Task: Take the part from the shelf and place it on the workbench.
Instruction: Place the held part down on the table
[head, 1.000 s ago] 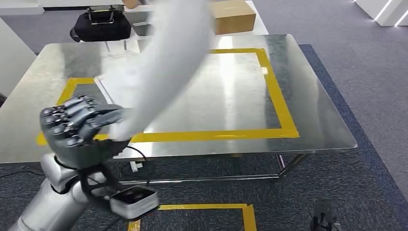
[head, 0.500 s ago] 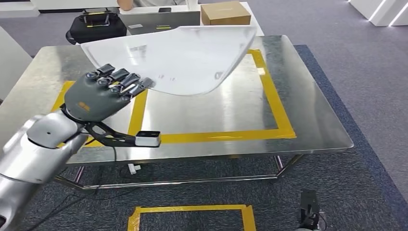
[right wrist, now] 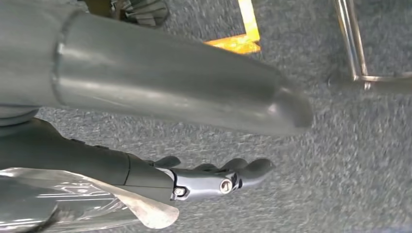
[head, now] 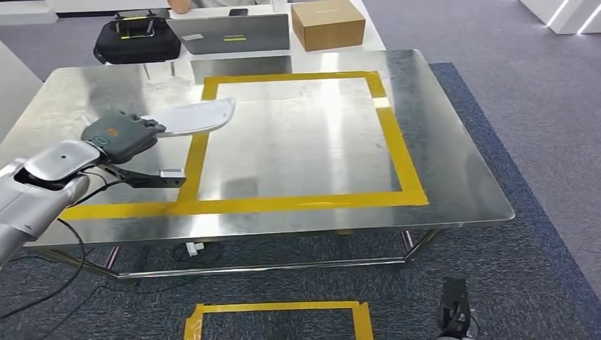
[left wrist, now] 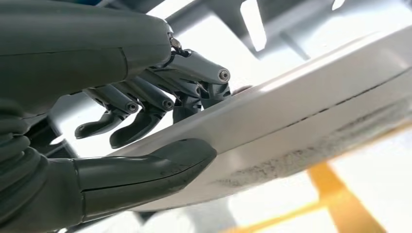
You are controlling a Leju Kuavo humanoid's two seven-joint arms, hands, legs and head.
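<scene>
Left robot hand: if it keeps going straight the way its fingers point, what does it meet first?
Nothing close. The left robot hand holds the part and points across the workbench; ahead lies bare steel inside the yellow tape. The way looks free, though its height above the workbench is unclear.

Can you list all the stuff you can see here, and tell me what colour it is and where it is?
white part: one, white, over the workbench's left side, held
workbench: one, shiny steel, centre
yellow tape: squares, yellow, on the workbench and floor
cardboard box: one, brown, on a table behind the workbench
laptop: one, grey, beside the box
black bag: one, black, left of the laptop
carpet: grey, floor
left hand: grey, grips the part
right hand: grey, hangs over the carpet, holds nothing
</scene>
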